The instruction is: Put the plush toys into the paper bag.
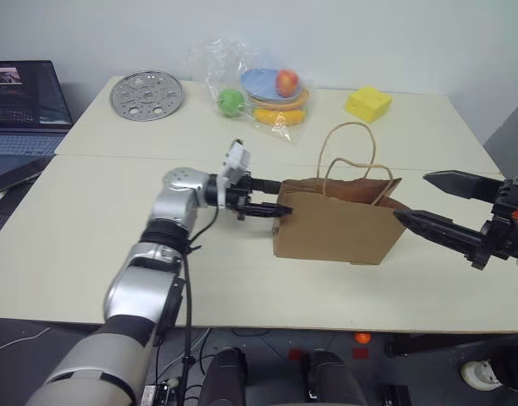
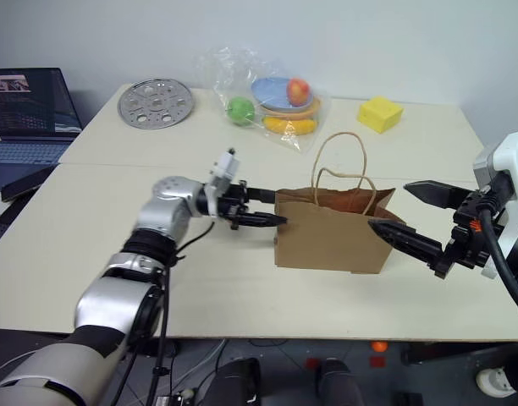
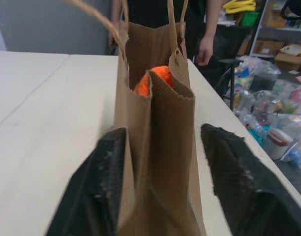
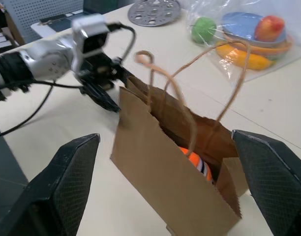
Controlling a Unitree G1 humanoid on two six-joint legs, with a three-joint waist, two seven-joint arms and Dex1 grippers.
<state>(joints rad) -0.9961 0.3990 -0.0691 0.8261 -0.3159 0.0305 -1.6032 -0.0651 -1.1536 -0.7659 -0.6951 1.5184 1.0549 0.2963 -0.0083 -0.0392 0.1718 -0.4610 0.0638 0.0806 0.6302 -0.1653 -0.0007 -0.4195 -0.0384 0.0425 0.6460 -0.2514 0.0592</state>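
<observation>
Basically, the paper bag (image 1: 333, 227) was found standing upright near the table's (image 1: 115, 211) front edge, with the left gripper (image 1: 272, 199) spread apart around its narrow end and the right gripper (image 2: 405, 211) held wide and empty just off the opposite end. Something orange, judged to be the carrot toy (image 4: 194, 161), was spotted inside, so that part looked done, though the white egg toy couldn't be made out. Further back, the clear fruit bag (image 1: 259, 89), yellow block (image 1: 367, 103) and metal disc (image 1: 146, 95) were left untouched.

paper bag (image 1: 331, 227): plain brown | carrot toy (image 4: 195, 163): orange | block (image 1: 368, 103): yellow | table (image 1: 90, 220): cream
</observation>
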